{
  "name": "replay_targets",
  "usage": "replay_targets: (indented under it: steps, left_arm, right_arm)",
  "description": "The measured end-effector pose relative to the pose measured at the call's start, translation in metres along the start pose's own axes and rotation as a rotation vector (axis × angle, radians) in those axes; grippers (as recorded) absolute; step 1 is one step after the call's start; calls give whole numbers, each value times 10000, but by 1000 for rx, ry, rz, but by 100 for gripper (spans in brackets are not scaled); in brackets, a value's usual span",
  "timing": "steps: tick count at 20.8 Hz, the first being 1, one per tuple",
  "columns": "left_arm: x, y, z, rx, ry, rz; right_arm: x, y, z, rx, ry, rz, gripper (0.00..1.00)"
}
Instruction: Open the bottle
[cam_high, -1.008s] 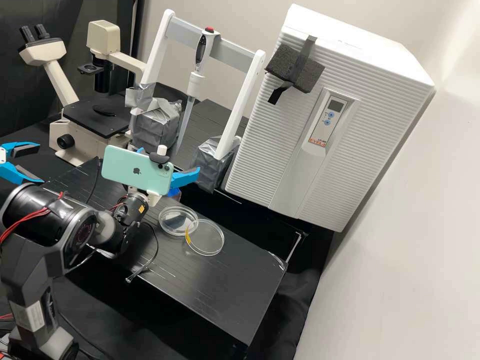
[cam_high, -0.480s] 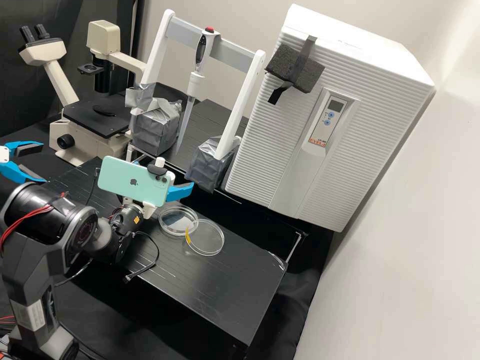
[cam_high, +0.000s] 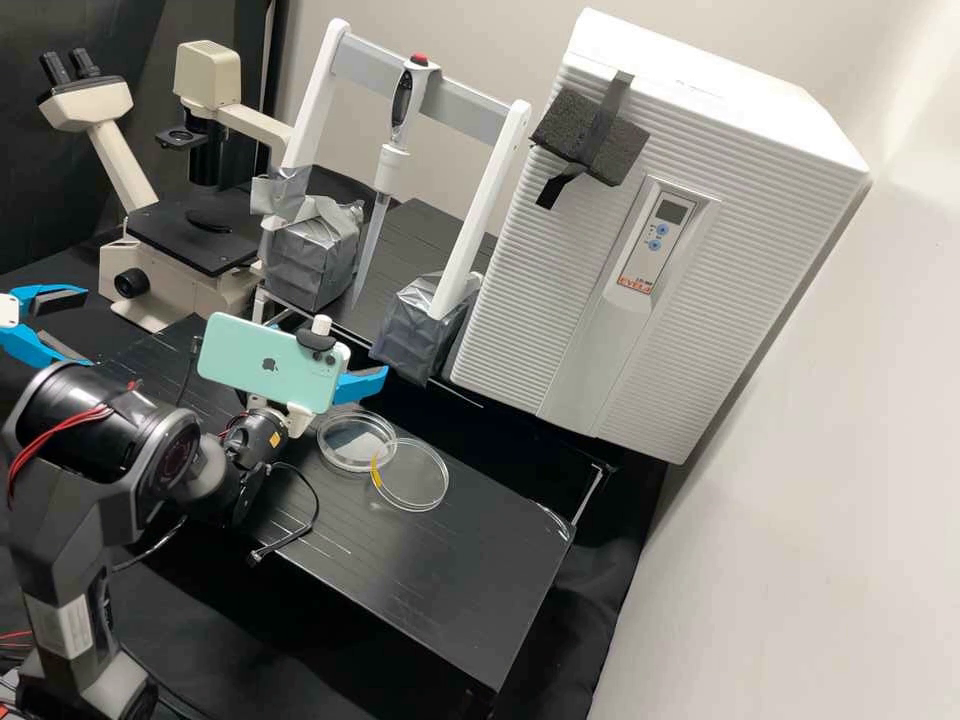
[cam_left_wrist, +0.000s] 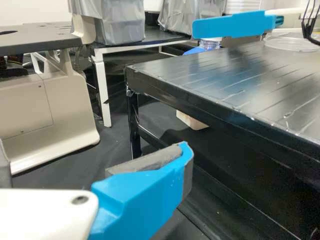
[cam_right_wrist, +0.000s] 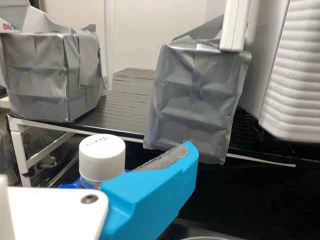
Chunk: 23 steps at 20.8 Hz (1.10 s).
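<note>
Right wrist view: white-capped bottle (cam_right_wrist: 101, 157) close beside right gripper (cam_right_wrist: 147, 172)

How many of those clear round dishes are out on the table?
2. Both lie on the black platform: one dish nearer the microscope, the second dish right beside it, toward the front edge. An arm could hide more.

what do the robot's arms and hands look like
The right arm is dark grey, with a black cylindrical joint, red wires and a black cable. The left hand has a white body and bright blue fingers faced with grey pads; a mint-green phone is clamped at the right wrist.
</note>
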Motion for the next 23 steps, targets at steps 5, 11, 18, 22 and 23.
replay_targets:
  steps: [5, 11, 18, 22, 23]
  left_arm:
    - [0, 0, 0, 0, 0, 0]
    - [-9, 1, -11, -1, 6, 2]
    - [-9, 1, -11, -1, 6, 2]
    - [-9, 1, -11, -1, 6, 2]
    - [-9, 2, -13, -2, 7, 3]
  right_arm:
    - [32, 39, 40, -1, -13, 14, 0]
    - [37, 39, 72, 0, -24, 14, 0]
    - [37, 39, 72, 0, -24, 14, 0]
    - [74, 59, 58, -1, -17, 22, 0]
    - [80, 58, 60, -1, -17, 21, 0]
